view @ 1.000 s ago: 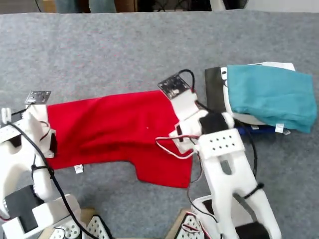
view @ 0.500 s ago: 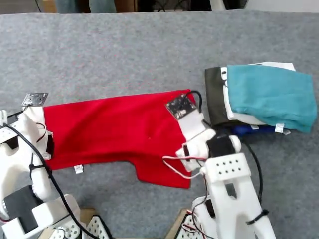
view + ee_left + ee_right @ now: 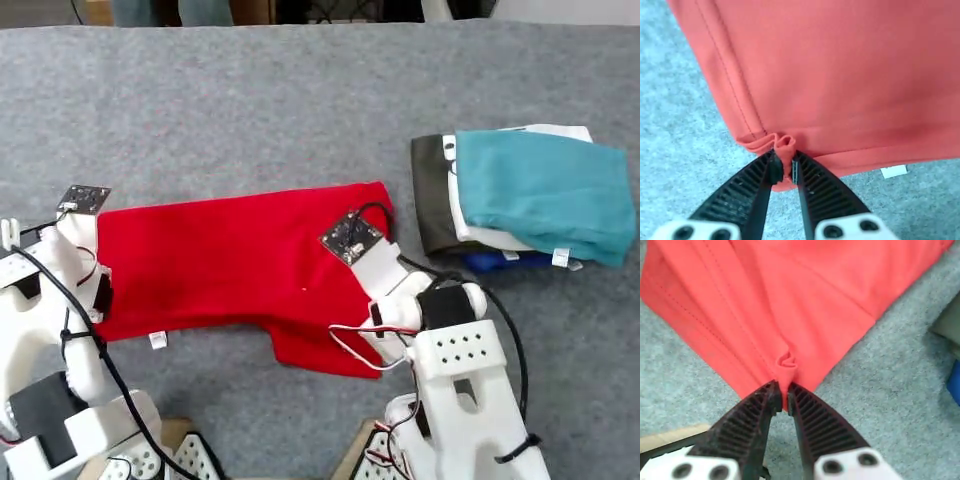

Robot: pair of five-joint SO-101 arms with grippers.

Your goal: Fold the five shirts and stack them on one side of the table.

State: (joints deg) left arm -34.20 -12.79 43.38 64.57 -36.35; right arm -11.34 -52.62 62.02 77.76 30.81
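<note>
The right gripper [image 3: 783, 392] is pulled back toward the near edge of the table [image 3: 250, 100], and the red shirt [image 3: 220, 260] is dragged along, its far right corner now uncovered. A fold of hem is clamped in the right jaws, another in the left gripper [image 3: 784, 167]. The shirt is spread out mid-table, wrinkled, just beside the folded stack [image 3: 530, 200].

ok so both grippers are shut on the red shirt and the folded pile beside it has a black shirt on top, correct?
Not quite: the high view shows a teal shirt on top of the folded pile, with the dark shirt lower down. The rest holds: left gripper and right gripper are each shut on the red shirt.
</note>
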